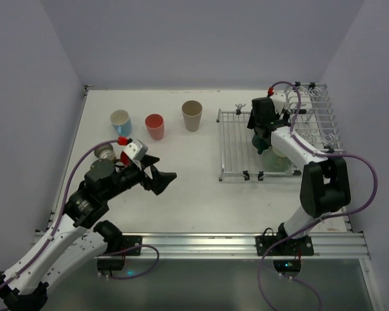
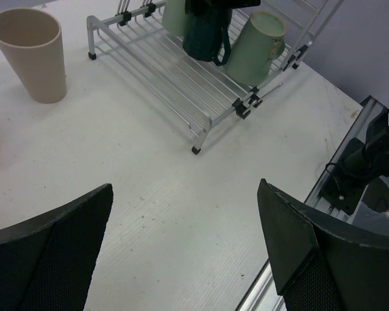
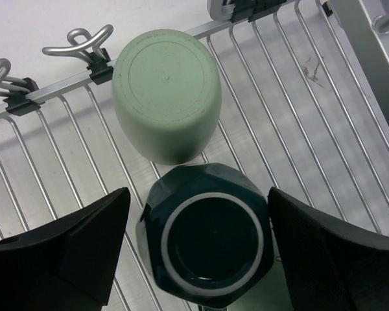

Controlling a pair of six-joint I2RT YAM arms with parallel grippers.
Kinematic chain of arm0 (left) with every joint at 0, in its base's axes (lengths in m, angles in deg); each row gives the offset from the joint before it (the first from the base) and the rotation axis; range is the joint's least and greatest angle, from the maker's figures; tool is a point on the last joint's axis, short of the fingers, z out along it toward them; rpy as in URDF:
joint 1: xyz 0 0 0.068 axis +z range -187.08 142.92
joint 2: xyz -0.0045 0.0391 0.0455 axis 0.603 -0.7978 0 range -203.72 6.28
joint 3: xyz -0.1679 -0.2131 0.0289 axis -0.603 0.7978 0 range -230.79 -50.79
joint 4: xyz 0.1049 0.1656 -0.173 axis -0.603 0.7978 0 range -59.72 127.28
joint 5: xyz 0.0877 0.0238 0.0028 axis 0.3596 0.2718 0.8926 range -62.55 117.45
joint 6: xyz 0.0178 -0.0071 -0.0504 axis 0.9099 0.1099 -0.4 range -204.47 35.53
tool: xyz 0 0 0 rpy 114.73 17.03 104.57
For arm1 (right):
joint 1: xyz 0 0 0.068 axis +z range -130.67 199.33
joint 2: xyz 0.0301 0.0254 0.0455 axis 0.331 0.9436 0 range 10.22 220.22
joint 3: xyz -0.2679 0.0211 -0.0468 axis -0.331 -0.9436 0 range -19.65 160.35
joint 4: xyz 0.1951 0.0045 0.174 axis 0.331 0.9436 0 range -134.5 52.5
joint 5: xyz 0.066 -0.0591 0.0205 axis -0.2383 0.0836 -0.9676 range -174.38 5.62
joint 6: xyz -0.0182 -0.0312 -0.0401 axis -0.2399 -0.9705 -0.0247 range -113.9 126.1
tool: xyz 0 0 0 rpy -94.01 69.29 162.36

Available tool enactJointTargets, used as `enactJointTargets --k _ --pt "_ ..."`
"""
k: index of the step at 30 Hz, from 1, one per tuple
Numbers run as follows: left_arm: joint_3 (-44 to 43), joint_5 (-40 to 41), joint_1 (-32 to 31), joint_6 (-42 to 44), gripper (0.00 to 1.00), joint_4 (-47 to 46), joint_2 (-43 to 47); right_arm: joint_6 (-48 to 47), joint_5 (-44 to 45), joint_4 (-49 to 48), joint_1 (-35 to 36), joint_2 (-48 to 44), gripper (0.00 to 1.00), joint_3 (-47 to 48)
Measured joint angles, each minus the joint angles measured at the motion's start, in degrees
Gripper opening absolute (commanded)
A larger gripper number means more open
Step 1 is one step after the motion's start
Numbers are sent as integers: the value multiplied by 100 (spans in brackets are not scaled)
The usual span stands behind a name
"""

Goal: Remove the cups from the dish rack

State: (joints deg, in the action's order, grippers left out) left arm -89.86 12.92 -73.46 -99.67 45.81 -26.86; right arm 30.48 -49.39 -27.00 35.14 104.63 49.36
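The silver wire dish rack (image 1: 233,139) stands at the right of the table. A dark teal cup (image 3: 207,236) sits upside down on it, with a sage green cup (image 3: 166,103) upside down just beyond. My right gripper (image 3: 198,217) is open above the rack (image 3: 350,129), with one finger on each side of the teal cup and a small gap at both sides. In the left wrist view the teal cup (image 2: 206,35) has a handle, and a sage green mug (image 2: 259,45) leans beside it. My left gripper (image 2: 185,194) is open and empty over bare table (image 1: 159,180).
A light blue mug (image 1: 121,122), a red cup (image 1: 154,126) and a beige tumbler (image 1: 192,115) stand on the table at the back left. A greyish cup (image 1: 106,151) sits beside my left arm. An aluminium rail (image 1: 246,245) runs along the near edge. Walls enclose three sides.
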Motion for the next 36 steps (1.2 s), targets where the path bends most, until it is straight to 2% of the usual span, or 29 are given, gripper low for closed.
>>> enactJointTargets --k 3,5,8,9,10,15,20,23,26,27,29,30,33,36 --pt "0 -2 17 0 96 2 -24 4 -155 -190 -9 -9 75 -50" --pt "0 0 37 0 96 2 -42 -2 -254 -385 -9 -39 73 -153" --pt "0 -2 57 0 96 2 -61 -2 -457 -542 -13 -138 84 -280" --pt "0 -2 68 0 96 2 -66 -2 -501 -551 -13 -140 92 -282" --pt "0 -2 76 0 96 2 -72 15 -555 -551 -13 -131 96 -280" --pt "0 -2 155 0 96 2 -94 7 -787 -507 -9 20 98 -273" --pt "0 -2 223 0 96 0 -151 7 -946 -437 -13 76 94 -210" --pt "0 -4 258 -2 96 0 -192 15 -1088 -426 -11 111 85 -164" --pt "0 -4 267 -4 96 0 -236 11 -1211 -424 -9 111 70 -162" --pt "0 -4 267 -7 96 0 -251 4 -1226 -422 -9 111 57 -160" --pt "0 -4 269 -20 96 -4 -282 2 -1248 -420 -7 111 38 -153" --pt "0 -9 269 -28 96 -7 -308 -2 -1257 -422 -7 105 25 -153" --pt "0 -83 273 -144 96 -94 -400 -22 -1368 -413 -7 66 13 -153" --pt "-4 -195 278 -382 96 -216 -549 -17 -1528 -389 4 -39 6 -153"
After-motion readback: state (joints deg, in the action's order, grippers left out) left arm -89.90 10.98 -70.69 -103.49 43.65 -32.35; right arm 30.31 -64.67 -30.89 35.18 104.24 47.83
